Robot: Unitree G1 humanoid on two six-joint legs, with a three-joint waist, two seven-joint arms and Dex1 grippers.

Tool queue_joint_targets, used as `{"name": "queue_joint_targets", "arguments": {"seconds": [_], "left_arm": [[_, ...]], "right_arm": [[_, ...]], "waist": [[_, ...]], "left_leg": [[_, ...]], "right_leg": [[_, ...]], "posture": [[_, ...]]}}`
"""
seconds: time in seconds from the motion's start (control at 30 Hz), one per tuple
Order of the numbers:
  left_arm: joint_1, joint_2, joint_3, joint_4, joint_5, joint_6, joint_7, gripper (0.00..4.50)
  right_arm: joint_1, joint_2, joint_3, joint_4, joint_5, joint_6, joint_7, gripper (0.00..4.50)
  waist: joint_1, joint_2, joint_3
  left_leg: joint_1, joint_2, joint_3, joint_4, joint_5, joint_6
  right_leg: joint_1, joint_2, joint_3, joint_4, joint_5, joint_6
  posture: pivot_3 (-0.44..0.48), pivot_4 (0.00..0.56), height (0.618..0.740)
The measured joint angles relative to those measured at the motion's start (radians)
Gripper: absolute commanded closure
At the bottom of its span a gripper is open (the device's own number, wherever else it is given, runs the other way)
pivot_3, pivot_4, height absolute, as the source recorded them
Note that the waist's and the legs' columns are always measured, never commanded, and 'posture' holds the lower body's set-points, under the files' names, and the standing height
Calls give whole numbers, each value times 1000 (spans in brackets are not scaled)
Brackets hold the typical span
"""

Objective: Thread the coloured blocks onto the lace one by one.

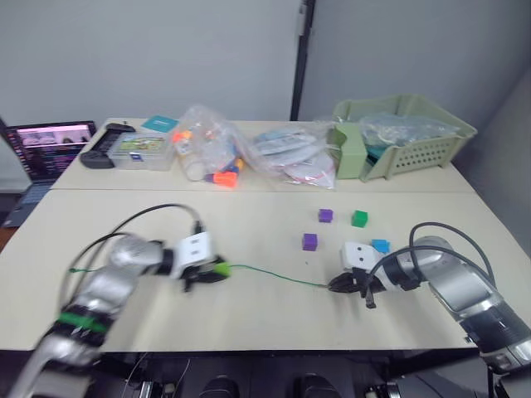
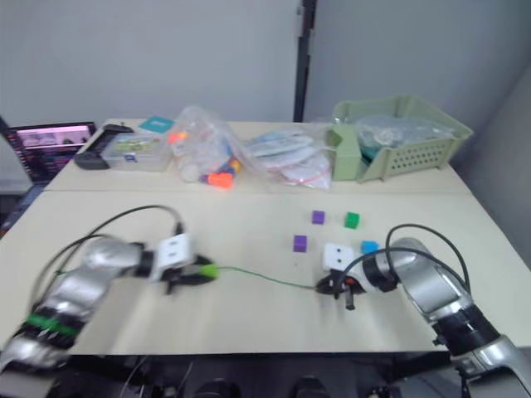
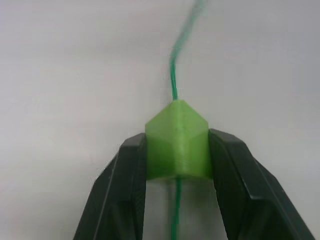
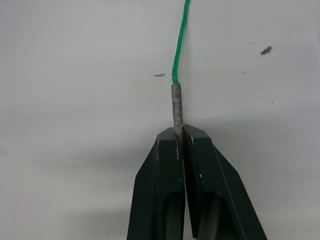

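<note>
My left gripper [image 1: 217,270] is shut on a lime green block [image 3: 177,141], and the green lace [image 1: 274,276] runs through that block. The lace stretches across the table to my right gripper [image 1: 336,284], which is shut on its stiff grey tip [image 4: 176,106]. Two purple blocks [image 1: 325,215] [image 1: 309,241], a dark green block [image 1: 358,218] and a blue block [image 1: 381,245] lie loose on the table beyond the right gripper. The lace's tail trails off behind the left arm [image 1: 79,269].
Along the table's far side stand a green basket [image 1: 406,137], clear plastic bags with orange toy pieces [image 1: 222,177], a clear box [image 1: 141,151] and a black device [image 1: 104,148]. A laptop [image 1: 50,145] sits at the far left.
</note>
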Motion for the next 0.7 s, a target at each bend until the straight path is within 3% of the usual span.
{"name": "queue_joint_targets", "arguments": {"seconds": [0.07,0.17,0.4,0.43,0.63,0.7], "left_arm": [[71,93,90,93,-1,-89,-15,3170],[128,150,148,224,9,-253,-15,3170],[86,239,167,517,65,-457,24,3170],[75,248,168,555,74,-470,27,2119],[-16,251,170,629,63,-477,-8,184],[-40,250,176,614,44,-457,-29,30]], "right_arm": [[-14,4,2,20,-4,-9,13,4500],[-29,15,3,42,-13,-16,23,4500],[-44,41,4,70,-27,-38,43,4500],[-47,42,4,72,-30,-39,47,4500],[-54,42,2,79,-41,-44,58,4500],[-54,42,2,79,-41,-44,61,4500]], "waist": [[4,1,0],[14,1,0],[22,1,0],[23,1,0],[32,-3,-1],[32,-4,-1]], "left_leg": [[1,0,-1,-3,0,0],[2,0,0,-4,0,0],[2,1,11,-4,0,-1],[1,1,12,-4,0,-1],[-4,1,14,-4,1,-1],[-4,1,14,-4,1,-1]], "right_leg": [[-1,0,-2,1,-1,-1],[1,-2,-2,0,-1,-2],[-2,0,-2,2,-1,-2],[-4,0,-2,2,-1,-2],[-10,0,-2,3,-1,-3],[-10,0,-1,3,-1,-3]], "posture": [[0,150,740],[0,150,740],[0,150,740],[0,150,740],[0,150,740],[0,150,740]]}}
